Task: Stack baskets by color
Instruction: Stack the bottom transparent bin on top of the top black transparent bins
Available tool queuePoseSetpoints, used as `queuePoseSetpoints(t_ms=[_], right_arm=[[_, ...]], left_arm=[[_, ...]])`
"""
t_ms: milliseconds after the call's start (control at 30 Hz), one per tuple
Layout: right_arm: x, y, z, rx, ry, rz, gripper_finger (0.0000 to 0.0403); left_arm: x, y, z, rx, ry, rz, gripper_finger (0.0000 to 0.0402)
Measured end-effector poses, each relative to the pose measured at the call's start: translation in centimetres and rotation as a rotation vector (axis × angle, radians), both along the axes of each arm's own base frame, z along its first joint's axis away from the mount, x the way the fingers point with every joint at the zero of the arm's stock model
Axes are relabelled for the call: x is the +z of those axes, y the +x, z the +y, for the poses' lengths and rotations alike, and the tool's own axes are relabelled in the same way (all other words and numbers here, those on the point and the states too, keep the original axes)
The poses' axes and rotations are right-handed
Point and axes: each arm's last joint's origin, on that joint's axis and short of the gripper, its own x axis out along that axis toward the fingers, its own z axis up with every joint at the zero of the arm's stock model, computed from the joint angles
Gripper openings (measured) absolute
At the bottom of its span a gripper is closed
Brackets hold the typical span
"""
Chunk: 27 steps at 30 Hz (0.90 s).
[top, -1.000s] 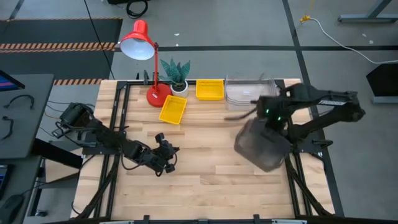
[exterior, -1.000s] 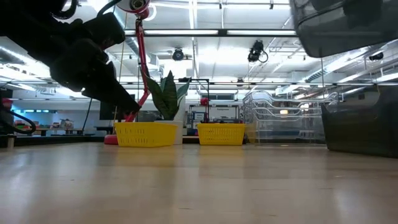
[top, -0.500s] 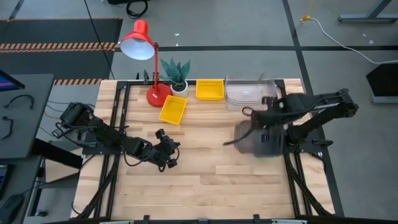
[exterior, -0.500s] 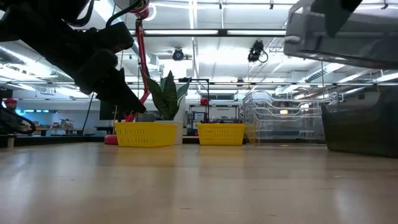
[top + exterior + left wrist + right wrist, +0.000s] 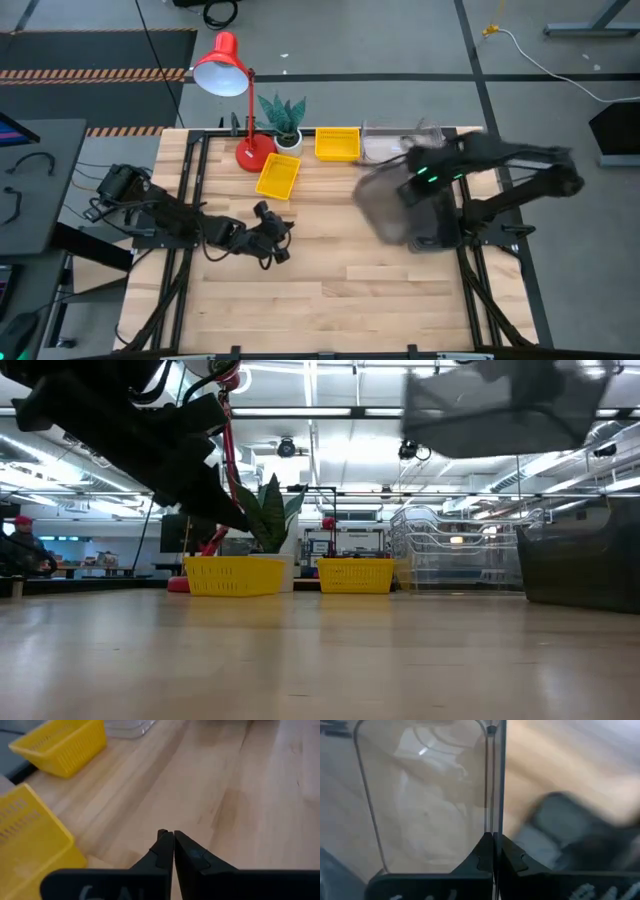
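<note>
My right gripper (image 5: 493, 840) is shut on a smoky dark-grey basket (image 5: 385, 205) and holds it high over the table's right half; in the low view it shows near the top (image 5: 500, 410). A second dark-grey basket (image 5: 585, 565) rests on its bottom at the table's right. Two yellow baskets (image 5: 277, 177) (image 5: 337, 143) and a stack of clear baskets (image 5: 395, 148) sit along the far edge. My left gripper (image 5: 284, 228) hovers shut over the table's left half, near the closer yellow basket (image 5: 30, 840), with nothing in it. My right gripper pinches one side wall of the dark-grey basket at its rim (image 5: 495, 820), one finger inside the basket and one outside. The fingers come from above, pointing steeply down. The basket hangs tilted below them, lifted clear of the table.
A red desk lamp (image 5: 225, 65) and a potted plant (image 5: 285, 120) stand at the far left edge. Bare wooden tabletop (image 5: 330, 290) spreads across the near half. Black frame rails run along the table's left and right sides.
My right gripper has carried the dark-grey basket toward the table's left and far edge, rolling as it went, so the basket has swung and turned in the air. My left gripper has drifted a little toward the right and far side, staying shut.
</note>
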Motion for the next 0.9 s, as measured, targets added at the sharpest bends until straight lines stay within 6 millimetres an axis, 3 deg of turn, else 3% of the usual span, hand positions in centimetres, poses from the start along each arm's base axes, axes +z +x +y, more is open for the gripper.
queuePoseSetpoints(t_ms=[100, 300, 500, 700, 800, 900], right_arm=[[-3.1, 3.8, 1.1, -0.033, 0.058, 0.039, 0.0005], [-9.9, 8.1, 2.8, -0.103, 0.080, 0.215, 0.0007], [-13.0, 10.4, 2.7, -0.072, 0.060, 0.268, 0.0033], [-13.1, 10.8, 2.0, 0.091, 0.032, 0.254, 0.0110], [-11.0, 10.1, 1.9, 0.255, 0.007, 0.239, 0.0143], [-8.1, 9.1, 3.7, 0.550, -0.068, 0.206, 0.0153]], left_arm=[[0.1, 0.1, 0.2, -0.010, 0.027, 0.008, 0.0021], [-0.2, -0.1, 0.2, -0.024, 0.057, 0.052, 0.0009], [-0.3, -0.2, 0.2, -0.051, 0.102, 0.095, 0.0012], [-0.3, -0.2, 0.2, -0.053, 0.105, 0.097, 0.0023], [-0.3, -0.2, 0.2, -0.053, 0.105, 0.097, 0.0021], [-0.3, -0.2, 0.2, -0.054, 0.106, 0.097, 0.0014]])
